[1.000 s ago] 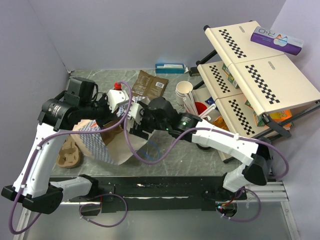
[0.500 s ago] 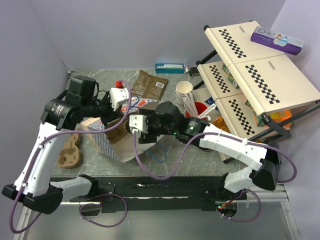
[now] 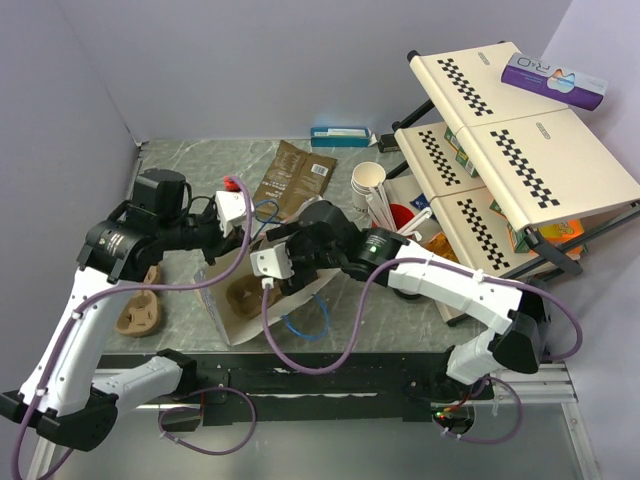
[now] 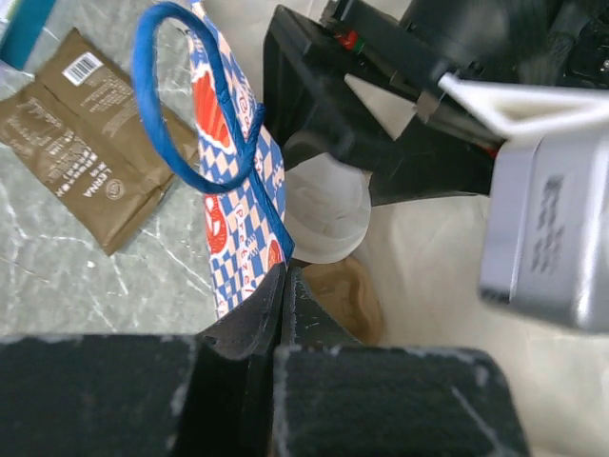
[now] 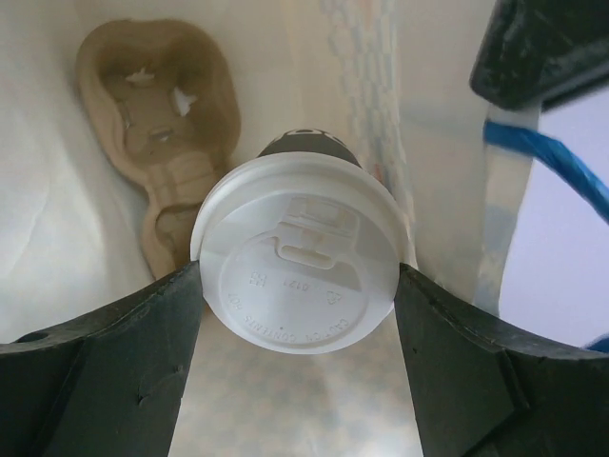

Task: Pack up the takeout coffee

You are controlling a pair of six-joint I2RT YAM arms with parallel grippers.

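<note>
Where the right pincer [image 5: 299, 286] reaches into an open paper bag [image 4: 228, 219], it is clamped on one coffee cup [image 5: 300, 249], with a black finger pressed against each side of the round white lid. The lid hides nearly all of the cup body; only a dark sliver shows past its far rim. It is not clear whether the cup rests on anything. Deeper in the bag lies one brown cardboard cup carrier [image 5: 157, 124], to the left of the cup. One blue handle [image 5: 538, 157] of the bag crosses the right edge of this wrist view.

The left pincer [image 4: 284, 286] is closed together on the bag's rim, pinching the blue, red and white patterned wall.

From overhead the cup is hidden under the right arm, and the bag sits near the front middle of the grey marbled surface [image 3: 180, 165]. A second carrier [image 3: 135, 312] lies on the surface left of the bag, partly covered by the left arm. One brown packet [image 3: 295, 170] lies flat behind the bag. To the right are one stack of lidless cups [image 3: 368, 180] and one red cup of white sticks [image 3: 400, 215], beside a tilted rack [image 3: 520, 160] of four checkered panels. The rack's contents are mostly hidden.
</note>
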